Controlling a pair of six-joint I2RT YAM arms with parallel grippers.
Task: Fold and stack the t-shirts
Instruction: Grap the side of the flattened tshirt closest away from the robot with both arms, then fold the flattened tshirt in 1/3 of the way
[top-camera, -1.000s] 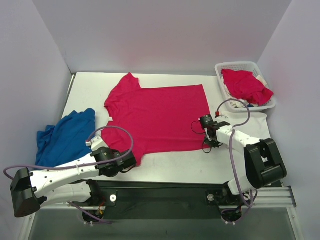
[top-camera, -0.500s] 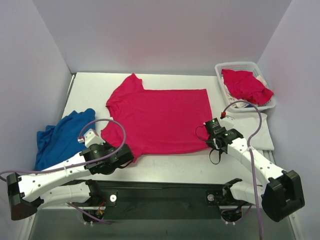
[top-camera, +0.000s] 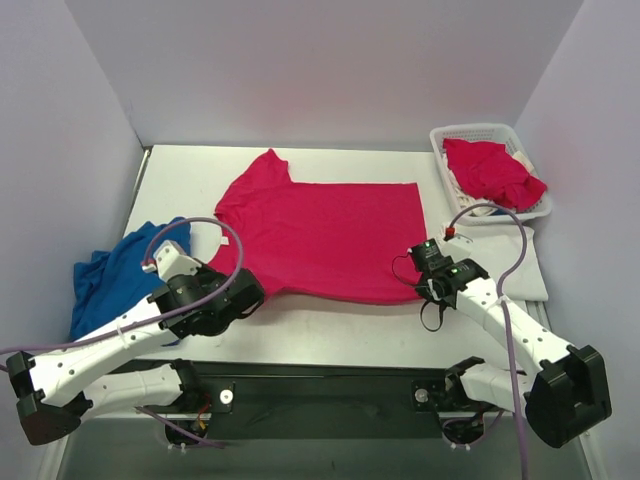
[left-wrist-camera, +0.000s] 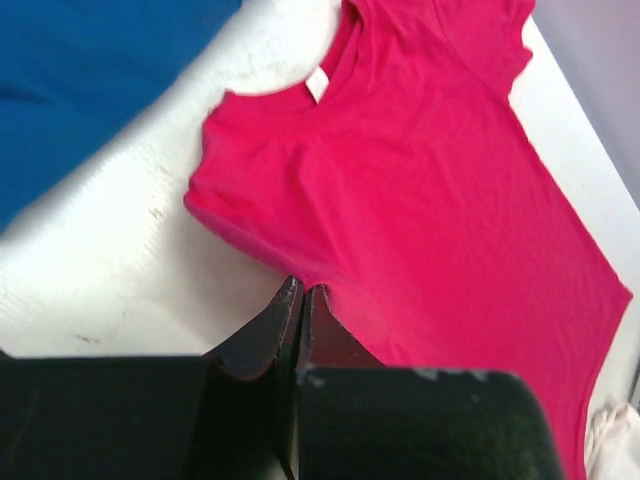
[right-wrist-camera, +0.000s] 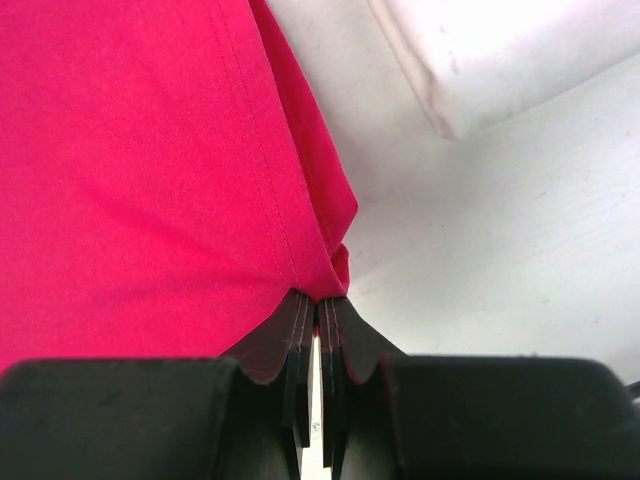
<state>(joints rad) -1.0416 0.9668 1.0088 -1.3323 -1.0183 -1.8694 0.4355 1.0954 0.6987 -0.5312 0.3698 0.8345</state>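
The spread pinkish-red t-shirt (top-camera: 320, 235) lies flat across the middle of the desk (top-camera: 340, 325), collar to the left and hem to the right. Both hands are pressed together on its near edge: the left hand (left-wrist-camera: 301, 292) pinches the cloth just below the near sleeve, and the right hand (right-wrist-camera: 318, 300) pinches the near hem corner, where the fabric bunches into a small fold.

The likely next step is carrying this edge over towards the far side, and the grips look shallow, only a sliver of cloth between the tips. If 1 hand rises faster or travels further than the other, the edge could pull out of a pinch or the fold could land skewed. The right hand may also hold only 1 layer at the bunched corner — I cannot tell — and then the lower layer would lag and wrinkle.

A white t-shirt (top-camera: 525, 265) lies flat just beside the right hand, so a wide swing could drag it. A crumpled blue garment (top-camera: 115, 275) sits near the left arm, apart from the sleeve. The white lattice basket (top-camera: 470, 129) at the far right holds another red t-shirt (top-camera: 490, 170), well clear. Purple cables loop over both wrists and could snag lifted cloth.
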